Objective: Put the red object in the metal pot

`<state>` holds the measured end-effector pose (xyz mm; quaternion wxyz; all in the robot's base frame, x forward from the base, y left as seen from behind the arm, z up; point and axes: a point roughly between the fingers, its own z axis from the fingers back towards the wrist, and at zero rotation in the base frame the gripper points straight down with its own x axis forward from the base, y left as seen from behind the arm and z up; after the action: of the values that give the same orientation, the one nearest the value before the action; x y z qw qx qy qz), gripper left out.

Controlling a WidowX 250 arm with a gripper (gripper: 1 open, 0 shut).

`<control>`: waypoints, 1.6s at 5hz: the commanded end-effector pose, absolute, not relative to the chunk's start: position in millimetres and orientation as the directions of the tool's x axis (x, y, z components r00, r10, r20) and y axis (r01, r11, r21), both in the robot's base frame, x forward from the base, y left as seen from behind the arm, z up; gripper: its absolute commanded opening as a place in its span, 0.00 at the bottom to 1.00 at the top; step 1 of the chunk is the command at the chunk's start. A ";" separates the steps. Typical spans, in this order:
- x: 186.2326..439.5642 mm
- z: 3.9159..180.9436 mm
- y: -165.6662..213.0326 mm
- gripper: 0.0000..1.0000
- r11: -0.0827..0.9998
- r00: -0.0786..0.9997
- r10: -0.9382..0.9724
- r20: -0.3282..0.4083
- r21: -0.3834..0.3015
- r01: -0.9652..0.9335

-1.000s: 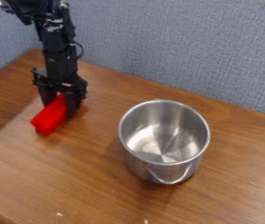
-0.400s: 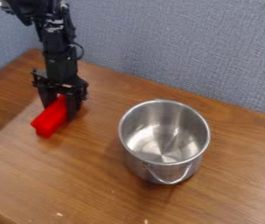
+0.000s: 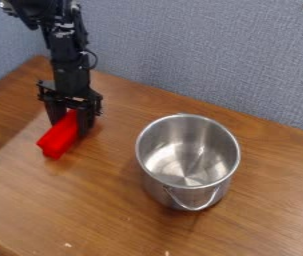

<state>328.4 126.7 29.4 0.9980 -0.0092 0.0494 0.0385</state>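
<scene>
My claw (image 3: 71,118) is at the end of my black arm (image 3: 64,35), which comes down from the top of the view, to the left of the metal pot (image 3: 187,162). I have my fingers closed on the red block (image 3: 58,138). They cover its upper end, and its lower end slants out below them toward the bottom left. The block is outside the pot, to its left and well apart from it, low over the wooden table (image 3: 107,190); whether its underside touches the wood I cannot tell. I can read no brand, label or writing on the block's bare red side, nor on my own dark arm.

Next comes the pot itself, upright on the table, its round mouth open and its shiny inner wall in view. A thin wire handle (image 3: 195,205) hangs down its near side. I can make out no lettering on the metal. Behind the pot stands a grey-blue, speckled wall (image 3: 207,55), where I find no words either.
</scene>
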 end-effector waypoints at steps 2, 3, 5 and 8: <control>333.3 56.9 121.4 0.00 0.997 0.997 0.071 -0.036 -0.001 -0.071; 332.9 58.7 119.7 0.00 0.997 0.997 0.072 -0.037 -0.005 -0.072; 332.1 62.9 115.9 0.00 0.997 0.997 0.074 -0.036 -0.011 -0.074; 331.5 72.7 107.2 0.00 0.997 0.997 0.067 -0.032 -0.023 -0.068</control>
<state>326.2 107.8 44.6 0.9977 -0.0228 0.0540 0.0351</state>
